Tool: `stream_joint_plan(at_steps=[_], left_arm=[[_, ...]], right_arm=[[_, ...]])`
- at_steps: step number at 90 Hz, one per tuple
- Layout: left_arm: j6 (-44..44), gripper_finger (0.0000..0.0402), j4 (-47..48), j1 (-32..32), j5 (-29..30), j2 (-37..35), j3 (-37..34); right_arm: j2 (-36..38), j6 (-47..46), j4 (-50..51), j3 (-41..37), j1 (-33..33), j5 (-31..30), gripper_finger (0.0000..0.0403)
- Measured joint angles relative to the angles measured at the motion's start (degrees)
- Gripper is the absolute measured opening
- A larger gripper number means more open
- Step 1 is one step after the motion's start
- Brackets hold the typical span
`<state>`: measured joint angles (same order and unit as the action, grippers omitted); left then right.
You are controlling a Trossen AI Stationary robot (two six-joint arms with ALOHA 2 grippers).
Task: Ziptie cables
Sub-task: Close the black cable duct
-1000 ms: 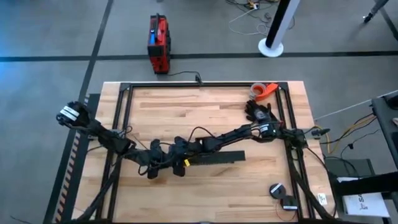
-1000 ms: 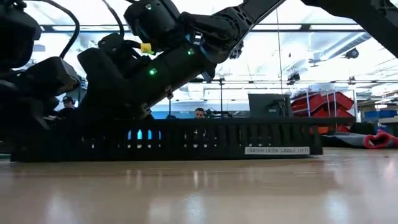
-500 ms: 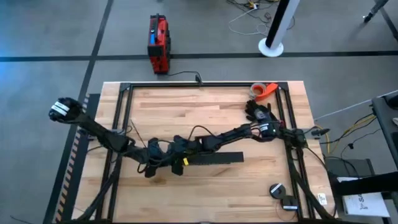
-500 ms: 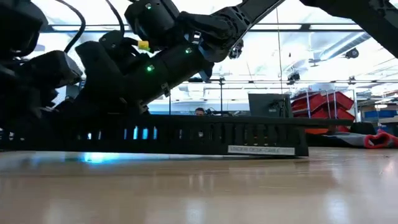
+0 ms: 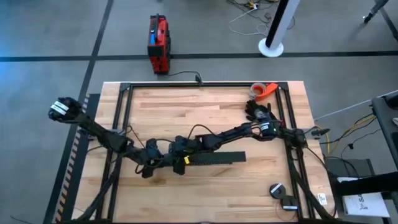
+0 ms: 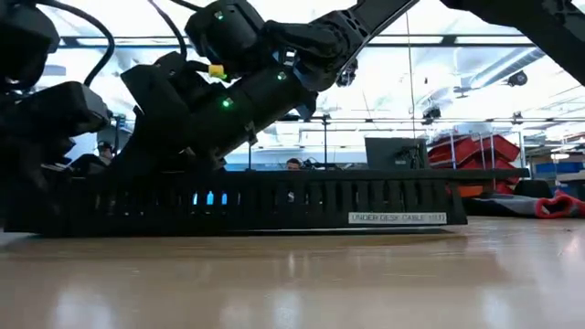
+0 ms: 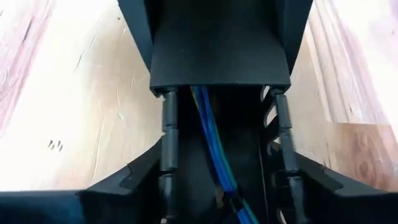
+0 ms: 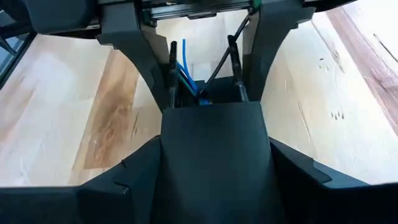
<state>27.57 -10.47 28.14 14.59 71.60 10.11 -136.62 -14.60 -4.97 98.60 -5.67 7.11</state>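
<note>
Left gripper (image 5: 151,163) low on table (image 5: 186,112), nudged slightly left since half a second ago, fingers (image 7: 168,134) set narrow around blue cables (image 7: 210,140), right gripper (image 5: 178,157) just beside, narrow around same bundle, black slotted rail (image 6: 265,203) back flat, label shifted right
</note>
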Motion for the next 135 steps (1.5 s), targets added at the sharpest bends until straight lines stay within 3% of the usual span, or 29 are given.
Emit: stream_joint_plan(at_steps=[59, 80, 96, 119, 135], left_arm=[[-6.4, 0.0215, -15.0, -1.8, 4.8, 2.7, 0.6], [-8.2, 0.0281, -16.3, -2.0, 5.0, 1.5, 0.8], [-4.5, 0.0314, -11.4, -2.0, 5.2, 0.0, 0.8], [-0.4, 0.0308, -0.1, -1.5, 0.3, -4.3, 0.7], [1.8, 0.0307, -0.4, 0.0, 0.9, -3.9, -1.0]], right_arm=[[-0.5, 1.9, -5.2, 0.0, -0.7, -1.3, 0.0213], [-0.2, 1.4, -4.0, 0.2, -0.6, -0.6, 0.0213], [-0.3, 1.3, -3.3, 0.0, -0.3, -1.1, 0.0213], [-0.4, 1.5, -2.7, 0.0, -0.3, -1.0, 0.0213], [-0.4, 1.8, -2.6, 0.0, -0.2, -0.9, 0.0213]])
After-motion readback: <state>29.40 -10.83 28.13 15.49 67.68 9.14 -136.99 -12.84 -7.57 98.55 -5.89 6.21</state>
